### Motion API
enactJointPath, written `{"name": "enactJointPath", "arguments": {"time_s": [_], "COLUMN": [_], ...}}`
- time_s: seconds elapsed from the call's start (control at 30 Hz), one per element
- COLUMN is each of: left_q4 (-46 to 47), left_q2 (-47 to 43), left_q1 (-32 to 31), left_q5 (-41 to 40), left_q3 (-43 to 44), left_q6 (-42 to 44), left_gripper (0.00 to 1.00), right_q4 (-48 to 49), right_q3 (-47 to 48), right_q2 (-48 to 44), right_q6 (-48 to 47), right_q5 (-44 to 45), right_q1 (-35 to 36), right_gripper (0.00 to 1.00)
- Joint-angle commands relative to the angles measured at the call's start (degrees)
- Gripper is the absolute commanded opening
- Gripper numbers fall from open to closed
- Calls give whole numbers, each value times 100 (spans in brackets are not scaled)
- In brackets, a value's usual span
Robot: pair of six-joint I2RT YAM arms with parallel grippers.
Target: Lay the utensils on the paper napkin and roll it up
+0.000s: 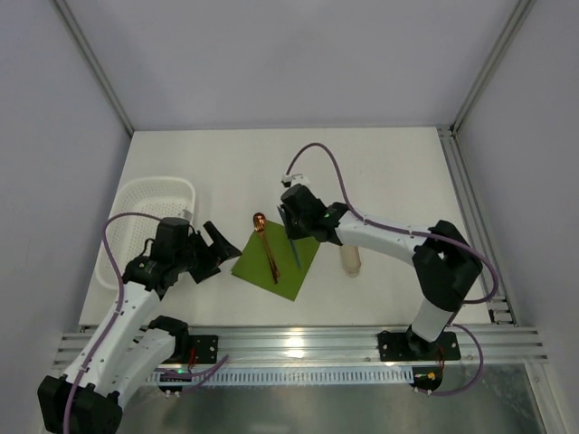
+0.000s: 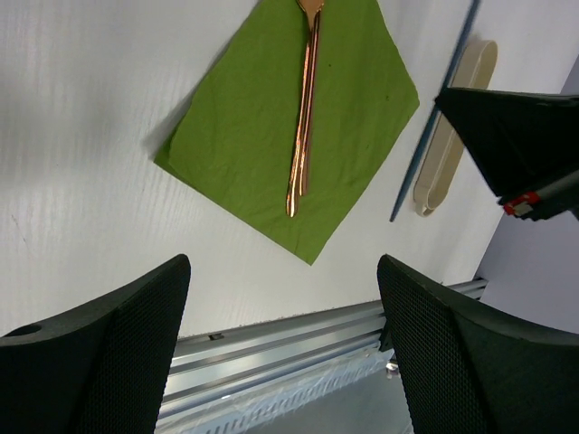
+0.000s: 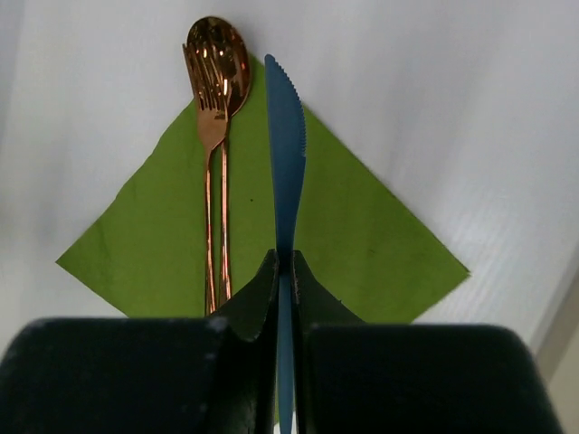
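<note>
The olive-green paper napkin [image 1: 291, 271] lies as a diamond on the white table. The copper fork and spoon [image 1: 267, 249] lie side by side on its left half, the spoon bowl [image 3: 217, 50] past the far corner. My right gripper [image 1: 292, 228] is shut on the handle of a blue serrated knife [image 3: 286, 136] and holds it over the napkin [image 3: 371, 240], just right of the fork [image 3: 210, 181]. My left gripper [image 1: 223, 244] is open and empty, left of the napkin [image 2: 262, 136]; its view shows the fork and spoon [image 2: 306, 117] and the knife [image 2: 434, 127].
A white mesh basket [image 1: 149, 183] stands at the left, behind my left arm. A pale beige oblong piece [image 1: 351, 260] lies right of the napkin, also seen in the left wrist view [image 2: 457, 127]. A metal rail [image 1: 298, 342] runs along the near edge.
</note>
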Motion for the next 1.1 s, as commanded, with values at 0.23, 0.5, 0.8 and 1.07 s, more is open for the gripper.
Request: {"name": "enactJointPath", "arguments": {"time_s": [0.23,0.5,0.8,1.07], "left_q4": [846,1171,1189,1145], "left_q2": [411,736,640,534], "left_q1": [34,34,34,34], "left_q5": [59,217,314,314], "left_q3": [-151,-309,-415,-424], "left_q6": [-29,-47,-38,-29], "left_gripper": [84,83,83,83], "right_q4": [640,710,657,543], "right_q3": [918,1015,1050,1103], "right_q2": [1236,1544,1711,1799], "right_q6": [299,510,589,563], "right_q5": [-270,-217,-112,-41], "right_q1": [193,290,334,352], "right_gripper": [4,4,4,5]}}
